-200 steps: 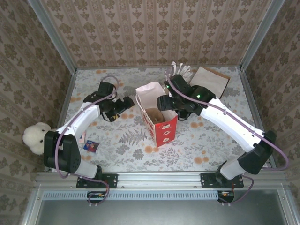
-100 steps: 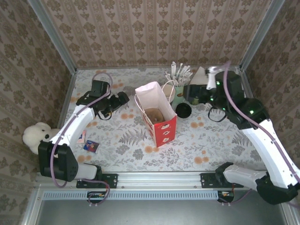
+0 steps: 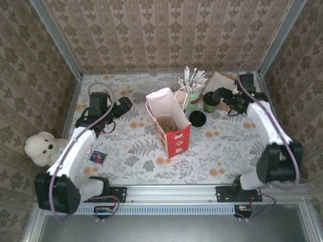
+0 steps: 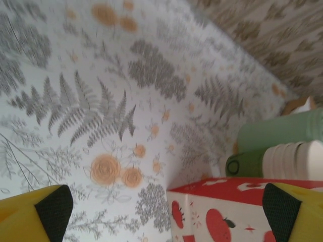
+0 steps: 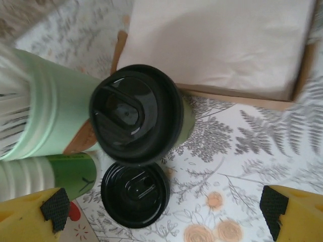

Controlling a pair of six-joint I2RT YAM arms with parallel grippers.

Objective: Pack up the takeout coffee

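Observation:
The takeout coffee (image 3: pixel 180 99) is a small green paper cup with a black lid, standing to the right of the red-and-white gift bag (image 3: pixel 171 132) and a pale green cup of wrapped sticks (image 3: pixel 194 95). Its lid shows left of the middle of the right wrist view. My right gripper (image 3: pixel 221 95) is open, its jaws wide above the coffee and a flat black disc (image 5: pixel 135 194). My left gripper (image 3: pixel 122 106) is open and holds nothing, left of the bag.
A brown board with white paper (image 3: pixel 228 83) lies at the back right. Something brown (image 3: pixel 166 122) sits inside the bag. A white plush bear (image 3: pixel 40 147) and a small packet (image 3: pixel 97 157) are at the left. Metal frame rails edge the table.
My right arm has swung away from the bag's mouth to the back right, ending beside the lidded cup. My left arm has drawn back to the left, away from the bag.

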